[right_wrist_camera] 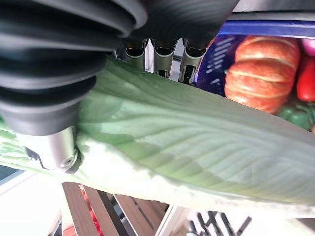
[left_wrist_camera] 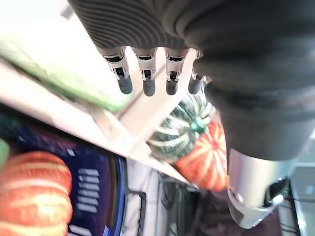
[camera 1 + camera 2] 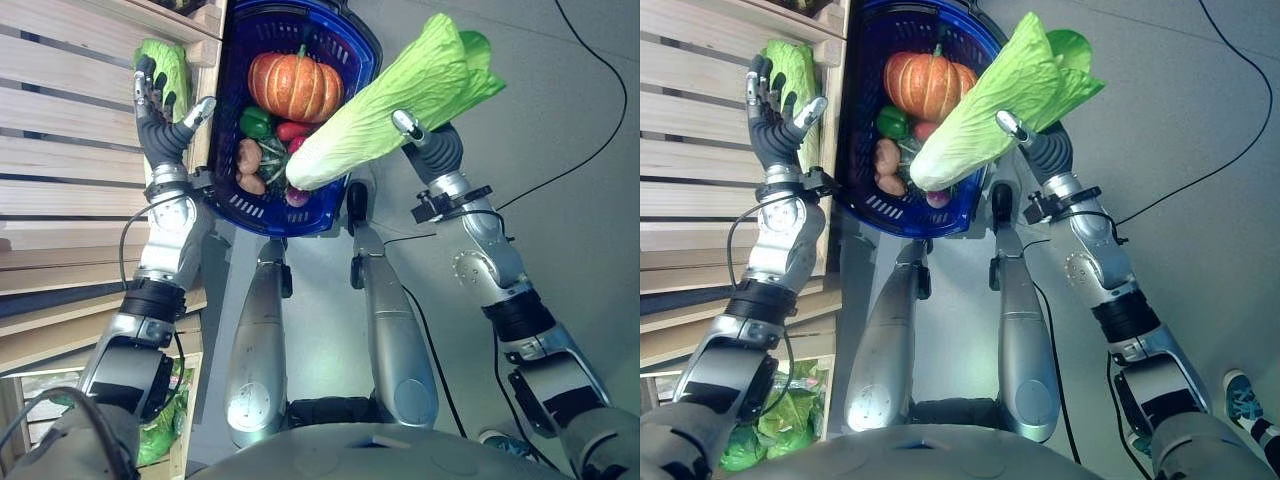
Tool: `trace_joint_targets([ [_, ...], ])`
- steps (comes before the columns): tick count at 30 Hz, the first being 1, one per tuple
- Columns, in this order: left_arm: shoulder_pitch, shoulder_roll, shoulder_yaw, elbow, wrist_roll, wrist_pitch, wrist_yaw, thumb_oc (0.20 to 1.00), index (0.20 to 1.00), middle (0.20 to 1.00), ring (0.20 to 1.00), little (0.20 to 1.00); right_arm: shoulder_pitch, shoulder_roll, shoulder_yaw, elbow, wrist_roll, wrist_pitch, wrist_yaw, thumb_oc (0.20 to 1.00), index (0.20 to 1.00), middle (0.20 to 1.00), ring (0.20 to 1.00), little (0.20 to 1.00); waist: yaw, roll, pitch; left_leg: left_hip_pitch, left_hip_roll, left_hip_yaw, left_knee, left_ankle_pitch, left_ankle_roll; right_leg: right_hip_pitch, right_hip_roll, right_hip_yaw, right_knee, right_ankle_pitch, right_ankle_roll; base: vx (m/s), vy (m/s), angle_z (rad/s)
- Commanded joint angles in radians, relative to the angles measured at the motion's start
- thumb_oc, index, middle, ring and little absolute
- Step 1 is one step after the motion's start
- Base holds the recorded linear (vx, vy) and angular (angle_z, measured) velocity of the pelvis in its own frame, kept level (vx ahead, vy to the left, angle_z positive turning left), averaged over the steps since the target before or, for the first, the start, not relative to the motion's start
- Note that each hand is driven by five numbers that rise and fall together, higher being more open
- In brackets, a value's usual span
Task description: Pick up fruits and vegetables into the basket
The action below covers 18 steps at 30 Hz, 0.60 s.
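Right hand (image 3: pixel 432 148) up high, fingers and thumb wrapped round a long napa cabbage (image 3: pixel 390 100), pale stem end dipping toward the blue basket (image 3: pixel 232 70), leafy end flaring out beyond the hand, away from the load. Below that stem tip, already bedded in the basket: a big orange pumpkin (image 3: pixel 295 85), a green pepper (image 3: pixel 255 122), something red (image 3: pixel 292 130), a couple of brown potatoes (image 3: pixel 248 155). Getting full in there!

Over on the other side, left hand (image 3: pixel 158 110) raised with fingers spread straight, holding nothing, hovering just short of a second cabbage (image 3: pixel 172 62) on the wooden shelf (image 3: pixel 60 110). Past those fingertips, seen from the wrist: a striped green squash (image 2: pixel 179 129) and a small orange pumpkin (image 2: pixel 204 160).

Now the worry. Grip sits nearer the leafy half than the stem (heavy end hanging free), so probably prone to tipping or sliding out of the fingers on release. Long cabbage, crowded basket: likely to land across the pumpkin and roll over the rim rather than settle. Could also nudge the basket itself if lowered hard against the near edge. Steeper angle, stem first into the gap beside the pumpkin, looks like the safer play.
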Motion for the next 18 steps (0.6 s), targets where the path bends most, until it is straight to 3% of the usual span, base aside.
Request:
trace_joint_targets([
  [1,0.002,0.001,0.067,0.012,-0.032,-0.059,0.052,1.000,1.000,1.000,1.000,1.000,0.004,-0.007,-0.041,-0.112,-0.063,-0.101,-0.034,0.200,0.200,0.200,0.200,0.200,-0.027,0.043,-0.033,-0.003,-0.037,0.010,-0.089,0.046,0.006,0.062,0.047,-0.079,0.077,-0.155,0.039,-0.01,0.037,0.00],
  [11,-0.028,0.003,0.079,0.189,0.007,-0.024,0.116,1.000,1.000,1.000,1.000,1.000,-0.075,-0.019,-0.028,-0.088,-0.175,-0.108,-0.127,0.200,0.200,0.200,0.200,0.200,-0.027,0.054,-0.033,0.001,-0.038,0.013,-0.074,0.034,0.006,0.065,0.043,-0.081,0.090,-0.174,0.033,0.00,0.010,0.00],
  [18,-0.044,0.028,0.056,0.321,0.054,0.014,0.107,1.000,1.000,1.000,1.000,1.000,-0.198,-0.043,0.010,-0.025,-0.213,-0.027,-0.184,0.200,0.200,0.200,0.200,0.200,-0.011,0.062,-0.033,0.005,-0.040,0.009,-0.060,0.031,0.004,0.067,0.038,-0.087,0.101,-0.180,0.028,0.00,0.000,0.00],
])
